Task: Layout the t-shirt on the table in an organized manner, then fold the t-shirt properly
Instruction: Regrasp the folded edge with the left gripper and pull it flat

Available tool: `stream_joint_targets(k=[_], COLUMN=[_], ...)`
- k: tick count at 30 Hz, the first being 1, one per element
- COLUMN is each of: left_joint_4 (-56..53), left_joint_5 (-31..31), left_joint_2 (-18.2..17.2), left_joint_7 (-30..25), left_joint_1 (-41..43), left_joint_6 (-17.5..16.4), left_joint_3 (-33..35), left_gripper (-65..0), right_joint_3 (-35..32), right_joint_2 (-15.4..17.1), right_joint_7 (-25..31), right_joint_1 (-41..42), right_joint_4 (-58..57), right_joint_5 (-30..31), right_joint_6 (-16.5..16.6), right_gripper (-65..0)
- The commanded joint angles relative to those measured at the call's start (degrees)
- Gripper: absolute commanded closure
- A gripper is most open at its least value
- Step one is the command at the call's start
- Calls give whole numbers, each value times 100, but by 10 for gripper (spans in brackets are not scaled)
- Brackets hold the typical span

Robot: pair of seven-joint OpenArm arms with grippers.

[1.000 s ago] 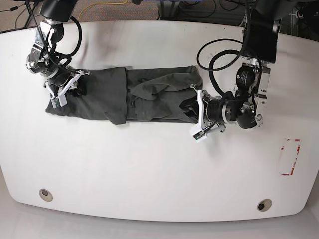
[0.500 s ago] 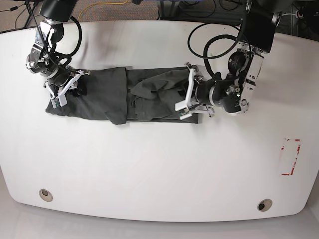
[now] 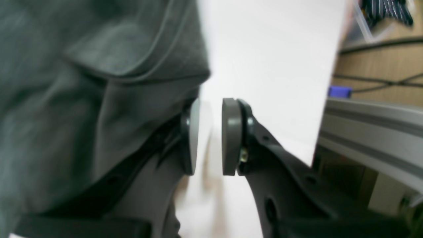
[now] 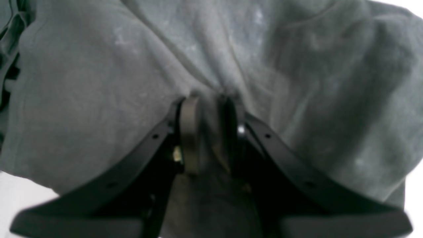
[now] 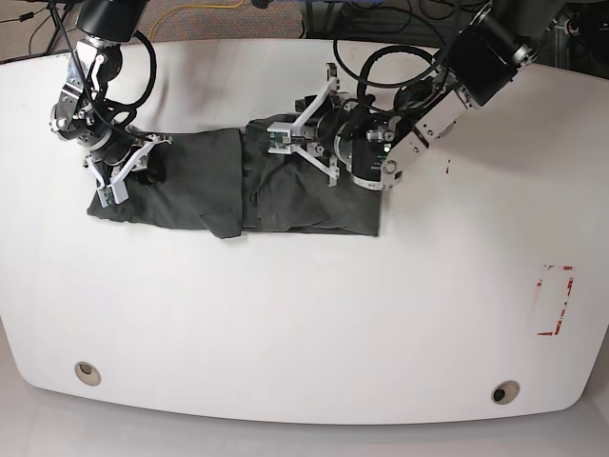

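Presently the t-shirt [image 5: 209,190] lies as a long, rumpled dark-grey band across the upper middle of the table [image 5: 285,324], with folds overlapping near its centre. Its neck label cannot be made out in any view.

Right gripper [image 5: 119,176]: at the band's end on the base view's left. The wrist view shows the right gripper [image 4: 208,132] with its two pads close together and no cloth gripped between them; it is held above the t-shirt [image 4: 297,82]. Grey fabric fills nearly the whole picture. Only slivers of white table show at the lower left and far right corners, and the fingers' lower parts are lost in shadow.

Left gripper [image 5: 303,143]: above the band's upper edge near its middle, with the arm's body and cables covering the cloth beneath it. What lies under that arm is hidden. In the wrist view the left gripper [image 3: 210,135] has its pads a narrow gap apart, and bare white table [image 3: 271,66] shows through the gap. No cloth is seen between them. Fabric [image 3: 99,82] hangs just beside the one finger and hides its outer side — whether it rests on that finger cannot be told, as the picture is blurred.

A metal rail [image 3: 370,122] crosses the background there, cut off at the frame edge.

The red-and-white sticker [image 5: 555,300] sits well apart from the shirt, and two grommet holes [image 5: 87,372] lie near the table's lower edge.
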Motion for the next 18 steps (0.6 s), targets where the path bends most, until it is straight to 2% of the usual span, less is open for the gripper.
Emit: stream_joint_targets(k=[1, 4, 8, 13, 18], left_joint_4=[227, 570, 974, 983, 965], left_joint_5=[-51, -51, -51, -16, 177], left_joint_2=[-8, -34, -34, -8, 1], left_joint_7=[-13, -31, -31, -39, -48], left_joint_1=[-176, -264, -255, -141, -18], left_joint_6=[-6, -6, -6, -6, -6], left_joint_3=[-47, -249, -909, -2034, -2623], left_gripper=[-101, -101, -101, -101, -101], right_joint_3=[-4, -4, -4, -4, -4], right_joint_2=[69, 69, 69, 60, 60], right_joint_7=[-176, -176, -176, -176, -176], right_joint_1=[9, 9, 9, 9, 9], right_joint_4=[18, 18, 26, 18, 26], right_joint_5=[-117, -117, -99, -91, -82], right_joint_6=[-7, -7, -7, -7, -7], right_gripper=[-130, -130, -130, -130, -130])
